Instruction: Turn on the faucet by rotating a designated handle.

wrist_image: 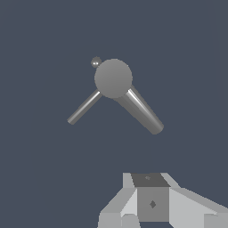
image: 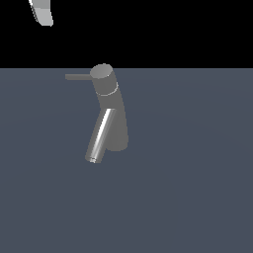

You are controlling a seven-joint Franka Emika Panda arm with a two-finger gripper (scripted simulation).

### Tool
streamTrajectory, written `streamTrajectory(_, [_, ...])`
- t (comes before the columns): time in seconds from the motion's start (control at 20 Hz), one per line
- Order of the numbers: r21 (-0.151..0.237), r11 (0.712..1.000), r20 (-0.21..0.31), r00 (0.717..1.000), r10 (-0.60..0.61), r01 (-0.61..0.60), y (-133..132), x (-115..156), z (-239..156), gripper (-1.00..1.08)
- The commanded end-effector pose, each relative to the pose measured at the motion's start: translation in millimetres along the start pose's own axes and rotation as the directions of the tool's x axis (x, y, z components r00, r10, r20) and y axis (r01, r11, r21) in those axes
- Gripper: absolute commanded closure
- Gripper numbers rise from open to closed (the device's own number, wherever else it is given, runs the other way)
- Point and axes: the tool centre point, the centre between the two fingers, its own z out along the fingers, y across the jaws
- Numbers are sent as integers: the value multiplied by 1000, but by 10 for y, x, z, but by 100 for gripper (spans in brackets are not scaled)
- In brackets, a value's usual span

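The faucet stands mid-floor; its handle juts toward nine o'clock from the cap in the exterior view. It looks rigid, smooth, slippery, so push near the tip. Whether the gripper is open, I cannot tell.

Cut off or unclear

Pincer: fingertips cropped by wrist view's edge, opening not readable. Arm: only one pale segment shows, rest cropped. Small knob beyond faucet cap: too small to identify.
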Motion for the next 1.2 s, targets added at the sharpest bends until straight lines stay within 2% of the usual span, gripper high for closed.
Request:
streamTrajectory(0.0, [18,998,-19,998,62,-61,-90,5,105,108])
streamTrajectory(0.25, [52,984,-53,983,176,-173,-265,41,299,108])
streamTrajectory(0.5, [88,958,-80,957,280,-273,-430,101,472,108])
streamTrajectory(1.15, [171,864,-126,859,497,-474,-776,323,818,108])
